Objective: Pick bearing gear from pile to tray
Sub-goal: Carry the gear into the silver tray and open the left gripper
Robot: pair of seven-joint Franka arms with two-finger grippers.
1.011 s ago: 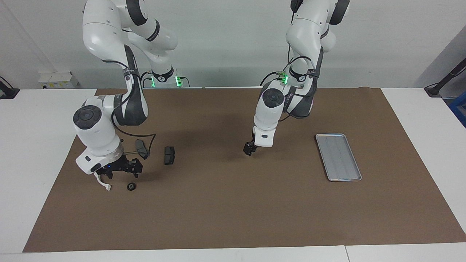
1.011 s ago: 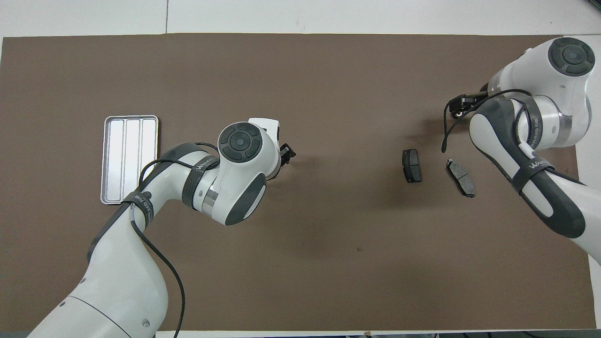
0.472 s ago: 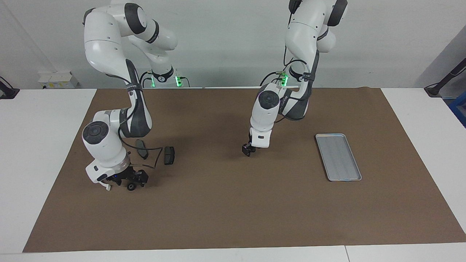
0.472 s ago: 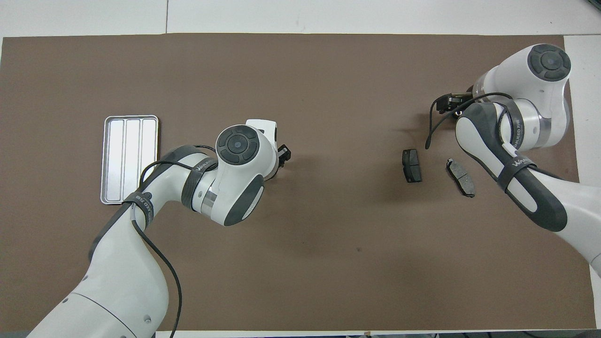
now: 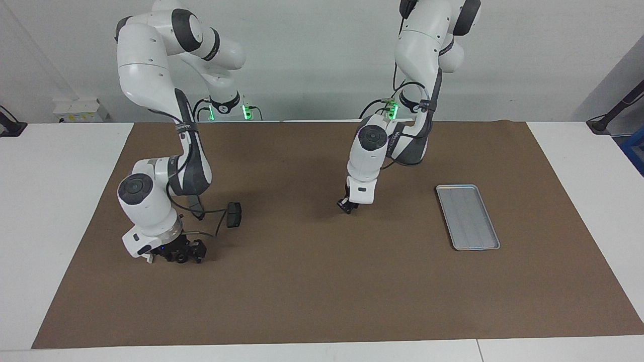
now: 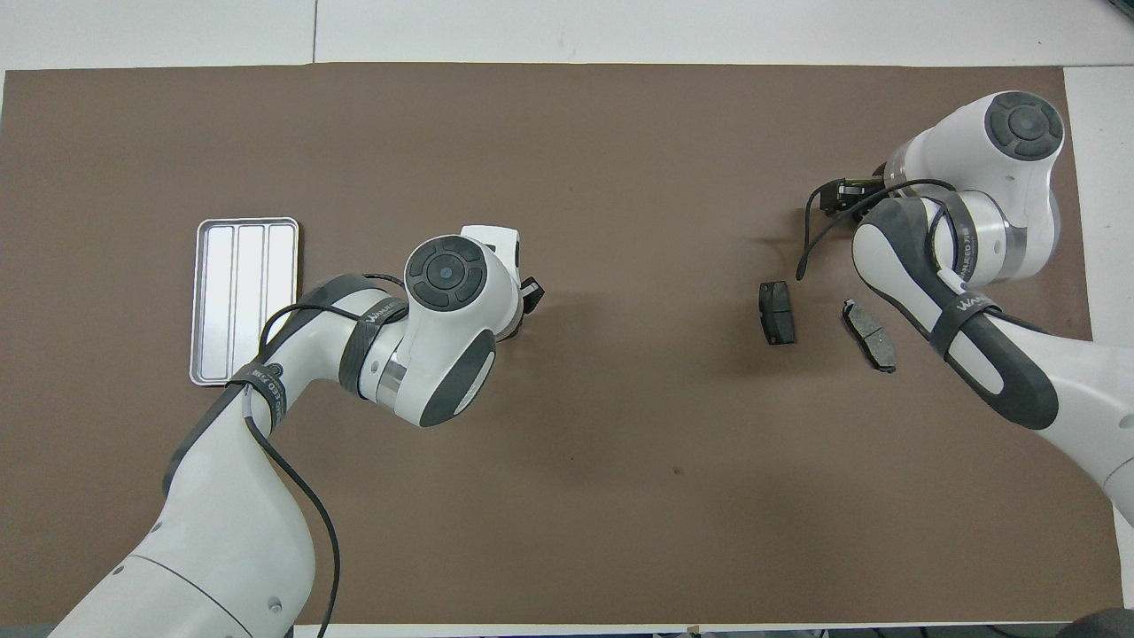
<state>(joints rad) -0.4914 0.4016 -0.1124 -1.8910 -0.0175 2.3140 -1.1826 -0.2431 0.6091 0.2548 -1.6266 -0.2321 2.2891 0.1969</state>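
Having dropped onto the bearing gear (image 5: 180, 257), right gripper (image 5: 182, 254) now around it.

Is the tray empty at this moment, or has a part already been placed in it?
Empty. Both views show only the bare ridged floor of the tray, with no part inside its rim.

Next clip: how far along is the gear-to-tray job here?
Done: nothing delivered; the flat silver-grey metal tray lies bare. In hand: the right gripper is down at the small black round gear, grip not confirmed. The left gripper, partly open, waits over the brown mat. Left: lift, carry, place.
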